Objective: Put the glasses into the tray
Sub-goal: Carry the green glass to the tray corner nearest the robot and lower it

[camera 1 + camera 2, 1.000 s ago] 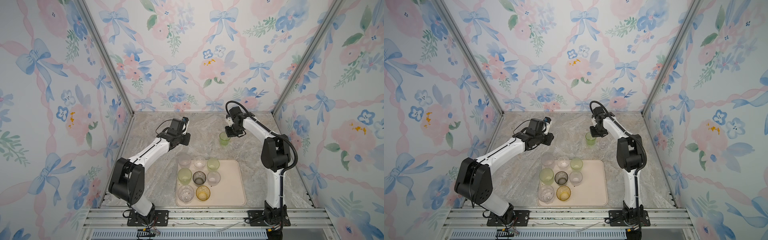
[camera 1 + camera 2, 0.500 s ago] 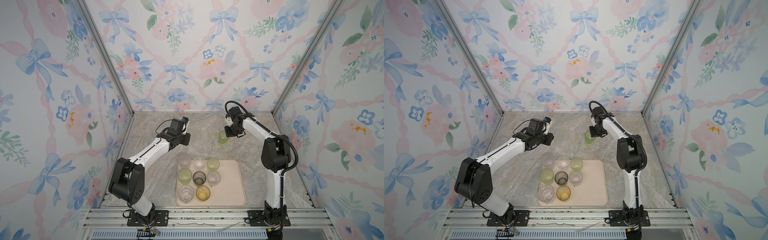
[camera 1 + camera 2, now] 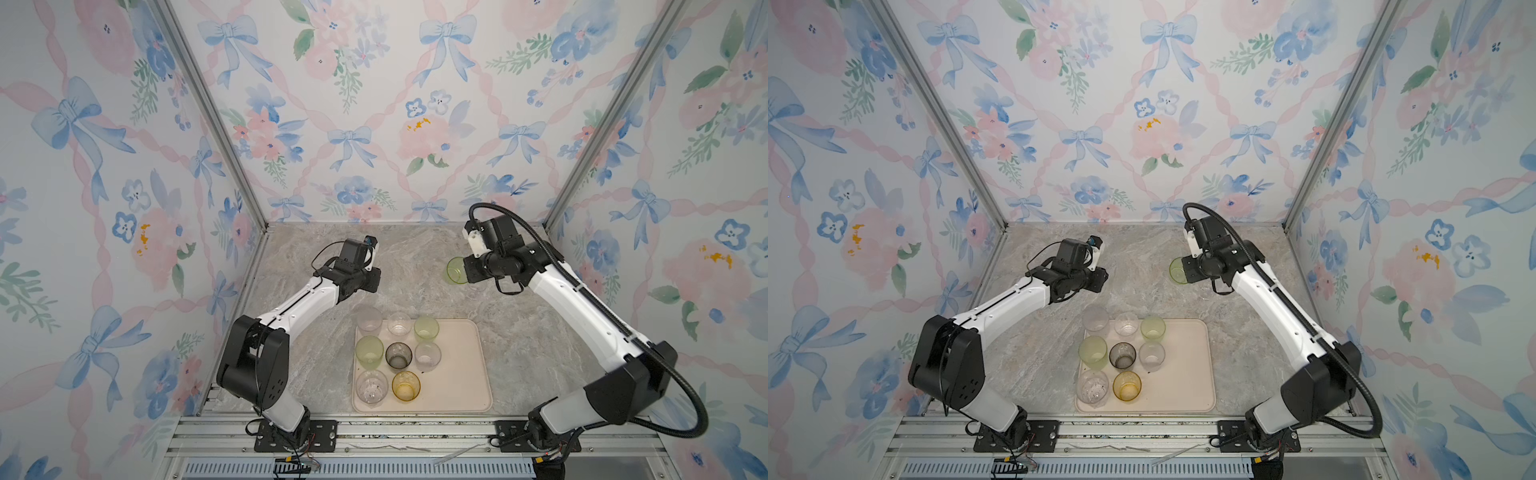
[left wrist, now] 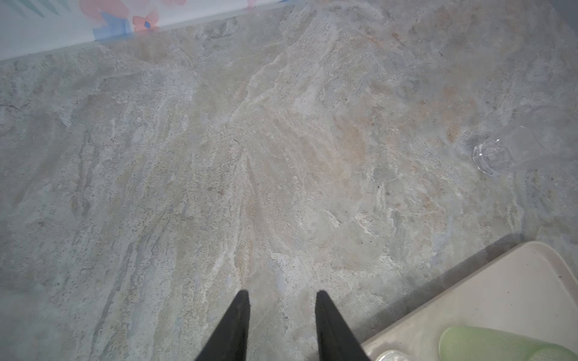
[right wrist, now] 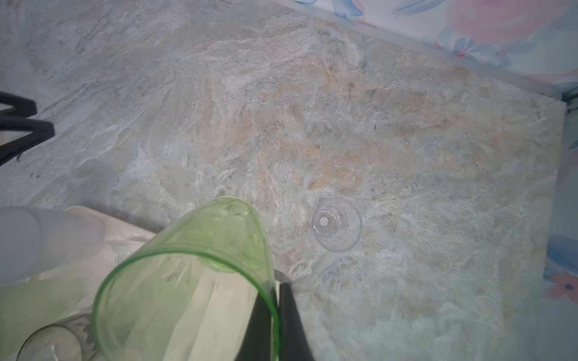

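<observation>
- Compared with a second ago, the left gripper [image 4: 281,295] hangs where it did, over bare table [image 3: 320,374] far and left of the tray [image 3: 457,374]. Its fingers stand apart with nothing between them.
- The eight glasses [image 3: 428,356] at the tray stand as they did.
- On the right, the green glass [image 3: 456,270] has been lifted well up off the table. It now tilts with its mouth towards the left, over the table beyond the tray's far right corner.
- The right gripper [image 5: 277,286] is pinched closed on that glass's rim, one finger inside and one outside.
- We count ten glasses.
- Three are green: two in the tray and the one being held.
- Five are clear or frosted. Four are at the tray, among them the frosted glass [image 3: 369,320] at its far left corner; we cannot tell whether that one stands inside the rim.
- The lone clear glass [image 5: 336,225] stands upright on the table under the right arm.
- There is one smoky grey glass [image 3: 399,355] mid-tray and one amber glass [image 3: 406,386] in the near row.
- We count one tray and two grippers.
- The glasses are thin, see-through tumblers that taper towards the base.
- The tray is matte cream and rectangular, with rounded corners and a low rim.
- The table looks like veined grey-beige stone.
- The gripper fingers are black and wedge-shaped.
- The walls [image 3: 353,137] carry blue bows and pink flowers.
</observation>
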{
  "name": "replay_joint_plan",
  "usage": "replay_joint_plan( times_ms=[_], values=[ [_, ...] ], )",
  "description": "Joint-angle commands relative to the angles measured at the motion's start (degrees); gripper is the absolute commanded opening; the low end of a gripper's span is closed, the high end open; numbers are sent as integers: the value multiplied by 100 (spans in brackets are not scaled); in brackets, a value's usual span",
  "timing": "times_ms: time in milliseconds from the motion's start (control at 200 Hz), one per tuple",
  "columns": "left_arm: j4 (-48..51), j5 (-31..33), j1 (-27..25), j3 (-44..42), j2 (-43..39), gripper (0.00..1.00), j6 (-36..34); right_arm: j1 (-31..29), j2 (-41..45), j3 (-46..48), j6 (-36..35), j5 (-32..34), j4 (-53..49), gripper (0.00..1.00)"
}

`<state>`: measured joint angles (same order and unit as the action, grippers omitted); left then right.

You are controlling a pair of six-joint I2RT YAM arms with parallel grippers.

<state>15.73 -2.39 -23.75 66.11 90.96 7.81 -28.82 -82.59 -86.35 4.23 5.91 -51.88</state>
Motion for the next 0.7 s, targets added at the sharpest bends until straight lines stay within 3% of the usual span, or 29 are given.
replay_joint_plan(
  times_ms=[0, 255, 475, 695],
  values=[
    [-88, 22, -64, -65, -262, 38, 78, -494, 519, 383, 296, 595, -1027, 0],
    [-85, 125, -97, -105, -438, 38, 109, -1918, 1501, 887, 1286, 1125, -2202, 0],
    [-83, 207, -121, -99, -529, 39, 115, -2943, 1729, 1759, 2182, 940, -2107, 0],
    [-85, 207, -123, -45, -544, 39, 106, -3530, 1861, 2709, 2852, 379, -1215, 0]
  ],
)
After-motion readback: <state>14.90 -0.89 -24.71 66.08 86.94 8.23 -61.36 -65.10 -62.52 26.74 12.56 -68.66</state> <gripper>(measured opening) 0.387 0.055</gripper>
